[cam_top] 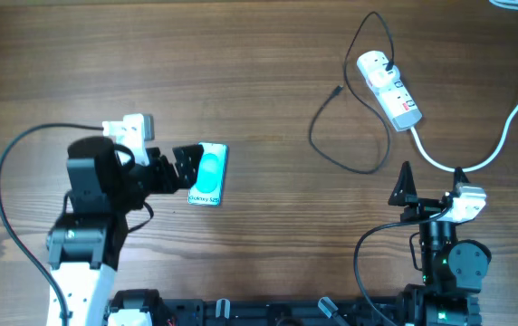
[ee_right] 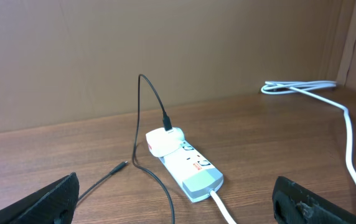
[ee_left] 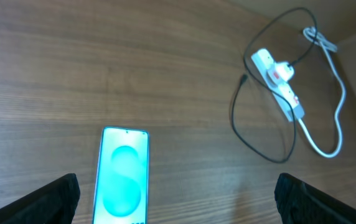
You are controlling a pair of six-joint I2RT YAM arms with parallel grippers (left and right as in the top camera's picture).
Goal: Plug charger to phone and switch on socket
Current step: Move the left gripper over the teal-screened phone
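Wood-grain desk [cam_top: 259,54] against plain brown wall [ee_right: 165,43], phone [cam_top: 209,174] flat under wide-open left tool [cam_top: 189,170], right tool [cam_top: 431,186] open, empty, socket [cam_top: 390,91] beyond it, charger [ee_right: 163,142] plugged in, cable looped alongside

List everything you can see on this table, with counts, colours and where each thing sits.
phone: one, cyan screen, flat on the left side
charger: one, black cable with white plug, plug seated in the socket, free end loose on the table
socket: one, white with red marks, far right
thick lead: one, white, trailing from the socket
table: one, brown wood
left gripper: one, black, open, by the phone
right gripper: one, black, open, empty
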